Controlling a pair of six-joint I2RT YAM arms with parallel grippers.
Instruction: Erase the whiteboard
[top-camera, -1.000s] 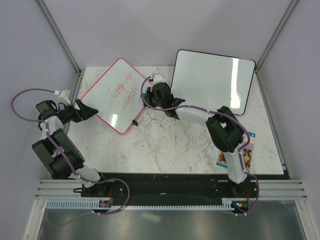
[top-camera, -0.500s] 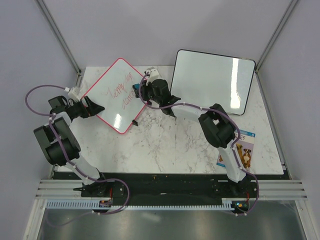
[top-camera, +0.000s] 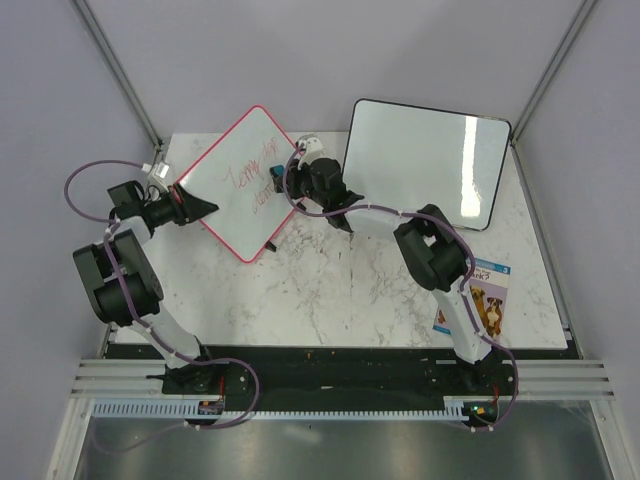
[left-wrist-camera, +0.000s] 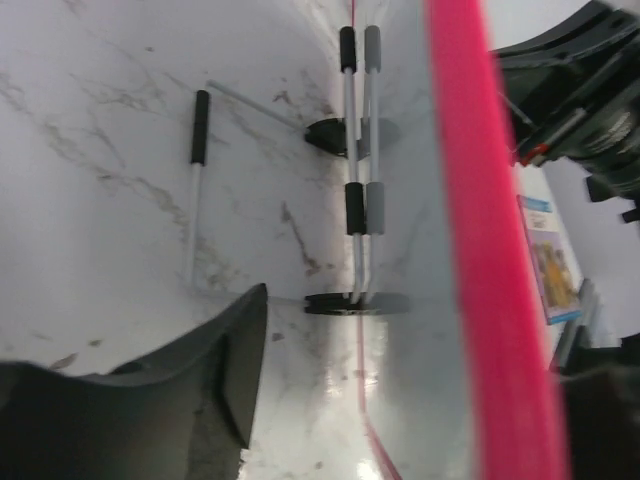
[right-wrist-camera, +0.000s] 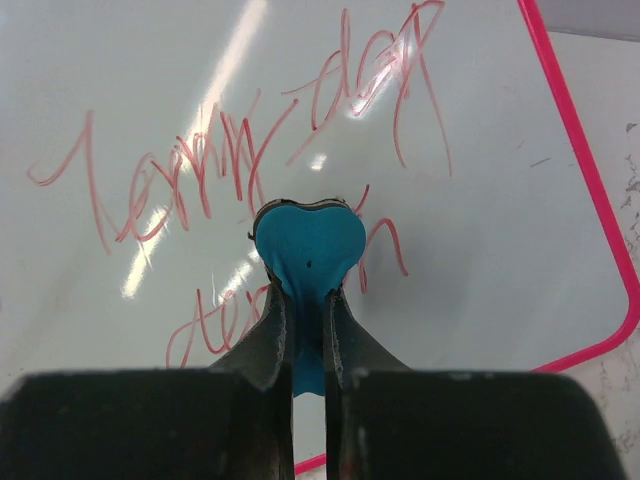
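The whiteboard (top-camera: 235, 180), pink-framed with red handwriting, sits at the back left, its left side raised off the table. My left gripper (top-camera: 195, 202) is at its left corner. In the left wrist view the jaws (left-wrist-camera: 420, 385) straddle the pink frame (left-wrist-camera: 480, 250), with a clear gap between the lower finger (left-wrist-camera: 235, 370) and the board. My right gripper (top-camera: 287, 182) is shut on a blue eraser (right-wrist-camera: 308, 245), whose pad rests on the board face (right-wrist-camera: 470, 230) among the red letters near the board's right edge.
A larger black-framed whiteboard (top-camera: 425, 165) lies at the back right, close behind the right arm. A picture card (top-camera: 482, 298) lies near the right edge. The board's wire stand (left-wrist-camera: 355, 150) is attached to its back.
My left gripper moved up and right onto the board's left corner and its jaws narrowed. The board tipped and shifted toward the back. The right gripper slid the eraser onto the writing.
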